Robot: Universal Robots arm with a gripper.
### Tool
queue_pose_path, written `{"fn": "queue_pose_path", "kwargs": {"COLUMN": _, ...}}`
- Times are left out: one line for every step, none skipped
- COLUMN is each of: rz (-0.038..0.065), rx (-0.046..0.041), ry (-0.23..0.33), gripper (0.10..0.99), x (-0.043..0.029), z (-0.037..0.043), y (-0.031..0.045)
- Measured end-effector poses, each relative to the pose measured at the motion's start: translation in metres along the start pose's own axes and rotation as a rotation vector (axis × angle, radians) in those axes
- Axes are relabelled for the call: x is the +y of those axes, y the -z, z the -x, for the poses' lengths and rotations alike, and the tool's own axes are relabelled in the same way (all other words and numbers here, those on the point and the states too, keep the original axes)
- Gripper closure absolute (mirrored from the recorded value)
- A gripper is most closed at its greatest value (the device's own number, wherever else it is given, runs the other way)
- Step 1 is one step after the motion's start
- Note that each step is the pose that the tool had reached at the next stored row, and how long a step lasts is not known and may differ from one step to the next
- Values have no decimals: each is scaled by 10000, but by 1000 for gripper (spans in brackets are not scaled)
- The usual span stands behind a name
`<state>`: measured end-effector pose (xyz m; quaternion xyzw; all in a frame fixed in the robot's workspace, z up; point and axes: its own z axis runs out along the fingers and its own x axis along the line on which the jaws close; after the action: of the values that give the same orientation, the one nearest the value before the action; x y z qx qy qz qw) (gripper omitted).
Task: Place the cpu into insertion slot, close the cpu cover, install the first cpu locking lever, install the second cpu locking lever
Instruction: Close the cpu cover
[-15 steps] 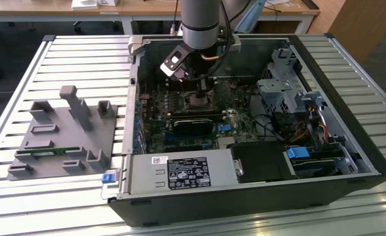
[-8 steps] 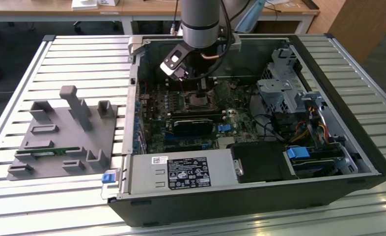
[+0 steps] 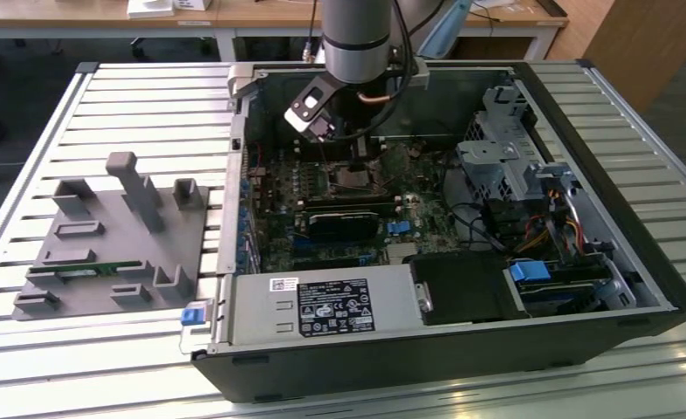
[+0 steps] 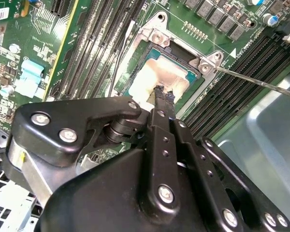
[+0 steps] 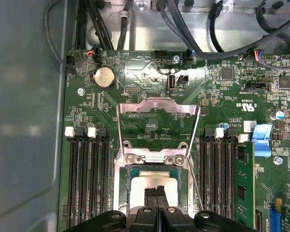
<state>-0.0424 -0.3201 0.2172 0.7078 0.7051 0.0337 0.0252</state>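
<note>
The claw [image 4: 163, 93] has its fingers drawn narrow, pressed together with nothing between them. The tips are on or just over the silver top of the cpu [image 4: 157, 77], which lies seated in the insertion slot [image 3: 352, 179]. In the exterior view that slot sits between 10 and 11 o'clock from the middle of the open computer case [image 3: 436, 358], with a grey fixture [image 3: 99, 253] at the case's 9 o'clock. The cpu cover [image 5: 158, 107] is swung open off the chip, the green motherboard [image 5: 222, 96] shows through its window, and one locking lever [image 4: 253, 81] juts free beside the socket.
</note>
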Motion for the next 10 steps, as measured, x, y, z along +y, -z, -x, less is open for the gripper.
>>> {"fn": "queue_pose_path", "kwargs": {"rz": -4, "rx": 3, "ry": 0, "gripper": 980, "x": 0, "z": 0, "y": 2}}
{"fn": "queue_pose_path", "kwargs": {"rz": -14, "rx": 6, "ry": 0, "gripper": 980, "x": 0, "z": 0, "y": 4}}
{"fn": "queue_pose_path", "kwargs": {"rz": -38, "rx": 17, "ry": 0, "gripper": 980, "x": 1, "z": 1, "y": 5}}
{"fn": "queue_pose_path", "kwargs": {"rz": -68, "rx": 34, "ry": -2, "gripper": 980, "x": 1, "z": 1, "y": 6}}
{"fn": "queue_pose_path", "kwargs": {"rz": -95, "rx": 46, "ry": -5, "gripper": 980, "x": 1, "z": 1, "y": 9}}
{"fn": "queue_pose_path", "kwargs": {"rz": -109, "rx": 52, "ry": -5, "gripper": 980, "x": 1, "z": 1, "y": 15}}
{"fn": "queue_pose_path", "kwargs": {"rz": -108, "rx": 68, "ry": -8, "gripper": 980, "x": 2, "z": 1, "y": 22}}
{"fn": "queue_pose_path", "kwargs": {"rz": -109, "rx": 87, "ry": -8, "gripper": 980, "x": 3, "z": 1, "y": 38}}
{"fn": "queue_pose_path", "kwargs": {"rz": -108, "rx": 102, "ry": -10, "gripper": 980, "x": 6, "z": 0, "y": 61}}
{"fn": "queue_pose_path", "kwargs": {"rz": -108, "rx": 110, "ry": -10, "gripper": 980, "x": 8, "z": 0, "y": 83}}
